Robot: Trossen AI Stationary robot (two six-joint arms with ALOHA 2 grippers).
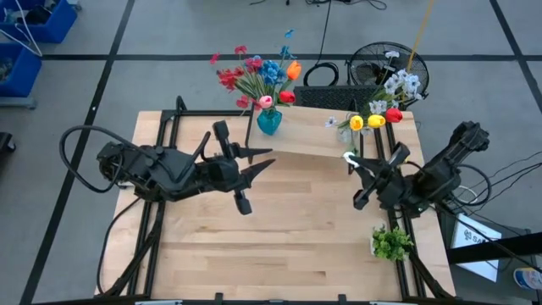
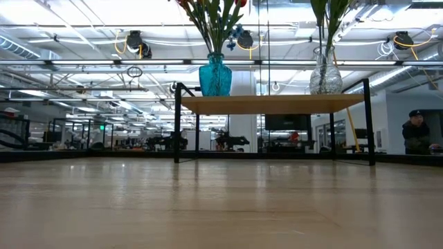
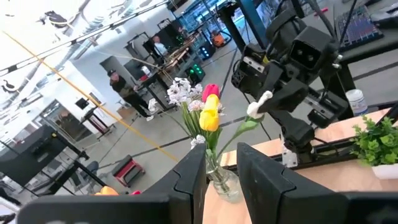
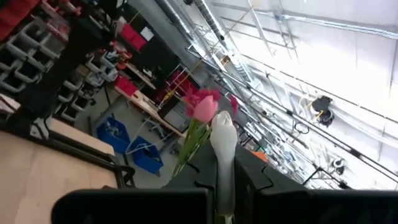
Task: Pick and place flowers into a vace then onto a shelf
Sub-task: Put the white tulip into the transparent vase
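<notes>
Slim-stemmed flowers (image 1: 262, 74) fill a teal glass vase (image 1: 268, 121) and a clear one (image 2: 325, 75) on the flat wooden shelf (image 2: 270, 104). Right gripper (image 1: 349, 158) pinches a white bud (image 4: 223, 140); left gripper (image 1: 261, 156) stands narrowly parted, empty

I see the shelf (image 1: 313, 142) standing along the table's (image 1: 279, 246) far edge. On the shelf's left end stands one vase (image 1: 268, 121) with flowers (image 1: 254, 74) in it; on its right end stands a second vase (image 2: 325, 75), also holding flowers (image 1: 385, 106). A leafy clump (image 1: 390, 243) sits at the table's right edge, toward the near corner. The left gripper (image 1: 264, 163) hangs over the table's middle, in front of the shelf. The right gripper (image 1: 349, 158) is by the shelf's right end, near the second vase.
</notes>
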